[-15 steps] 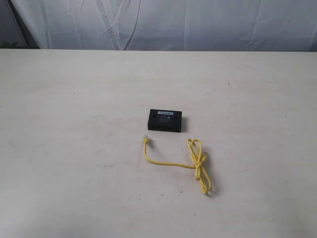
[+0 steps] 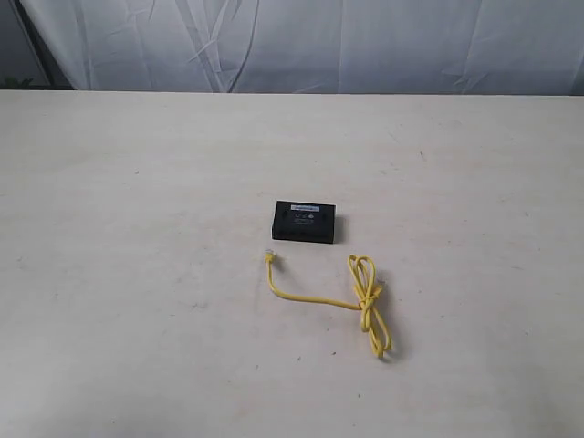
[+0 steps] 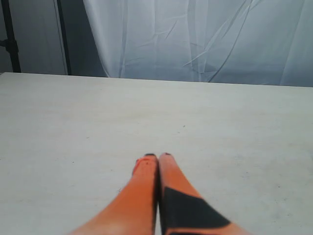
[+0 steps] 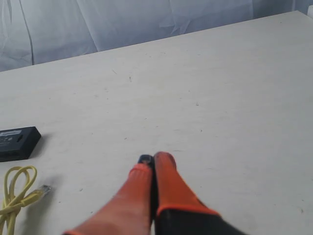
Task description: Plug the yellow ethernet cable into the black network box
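Observation:
The black network box (image 2: 305, 221) lies flat at the middle of the white table, its white label strip up and its ports facing the near edge. Just in front of it lies the yellow ethernet cable (image 2: 328, 300), one clear plug (image 2: 269, 257) close to the box and a knotted loop (image 2: 366, 287) to the right. Neither arm shows in the exterior view. The right wrist view has the box (image 4: 17, 142) and a cable loop (image 4: 17, 193) at its edge, well away from my right gripper (image 4: 153, 159), which is shut and empty. My left gripper (image 3: 157, 157) is shut over bare table.
The table (image 2: 137, 274) is a wide pale surface with small dark specks. A wrinkled white curtain (image 2: 310, 41) hangs behind its far edge. A dark pole (image 3: 61, 34) stands beyond the table in the left wrist view.

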